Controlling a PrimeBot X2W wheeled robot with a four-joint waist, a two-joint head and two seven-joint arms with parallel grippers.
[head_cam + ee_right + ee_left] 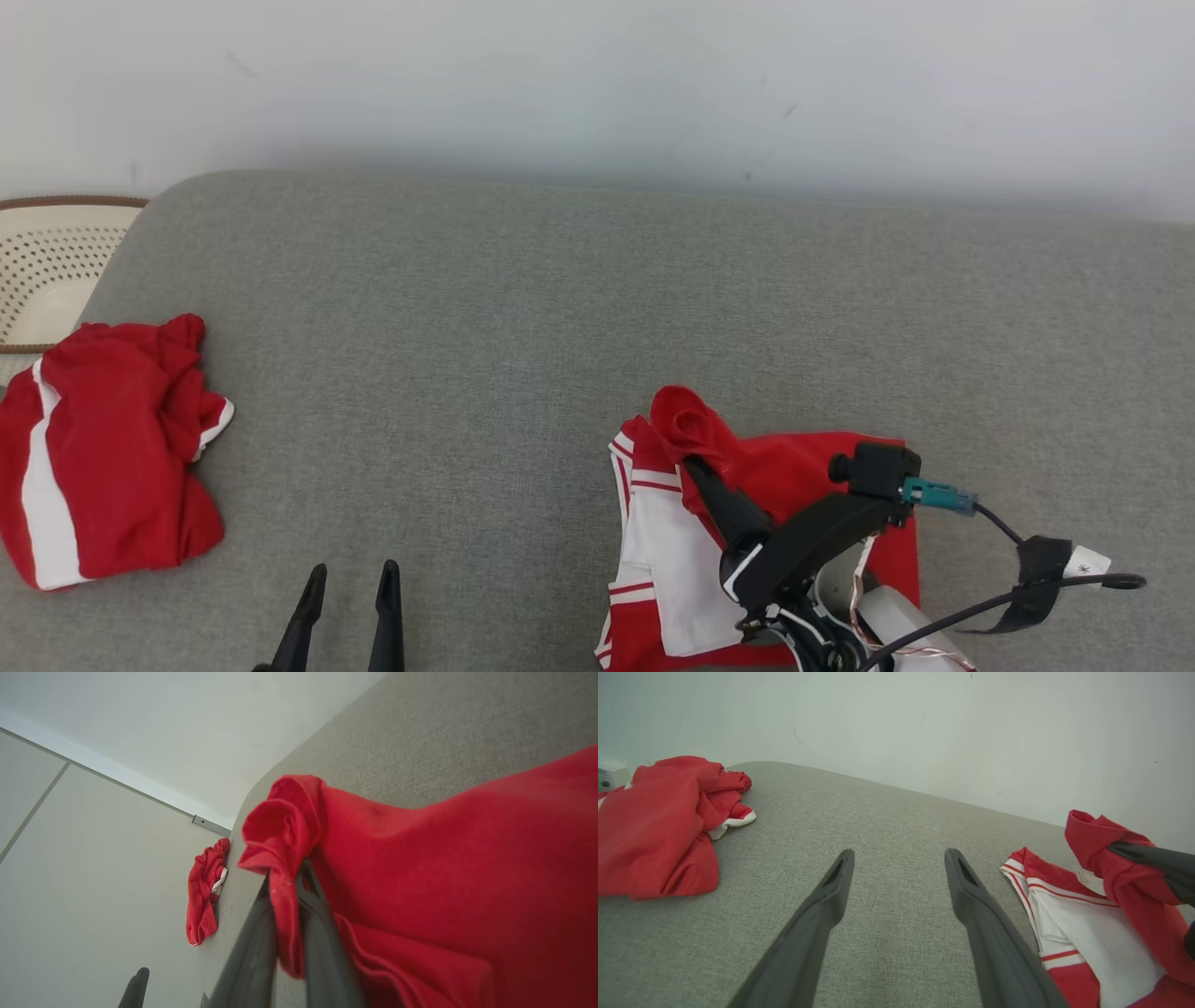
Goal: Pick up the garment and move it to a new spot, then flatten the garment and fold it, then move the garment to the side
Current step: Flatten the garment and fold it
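Lower right of the head view: the red garment with white striped panels (pixel 677 551) lay partly spread on the grey woven fabric surface (pixel 485 327), a white panel on its left side and plain red cloth on its right. The right gripper (pixel 698 467) was clamped narrow on a bunched red fold at the garment's upper left edge; in the right wrist view the two dark fingers (pixel 322 924) pinched that fold between them, with the cloth rolled over their tips and raised above the rest of the garment. The left gripper (pixel 353 569) stood at the bottom edge, left of centre, with its jaws wide apart and nothing between them, hovering over bare grey fabric well apart from the held garment. At the far left edge lay a second crumpled red cloth with a white stripe (pixel 103 457), heaped on the same surface. Just above it, in the upper left, showed part of a cream perforated basket with a brown rim (pixel 47 261). A pale wall (pixel 597 84) ran across the top.
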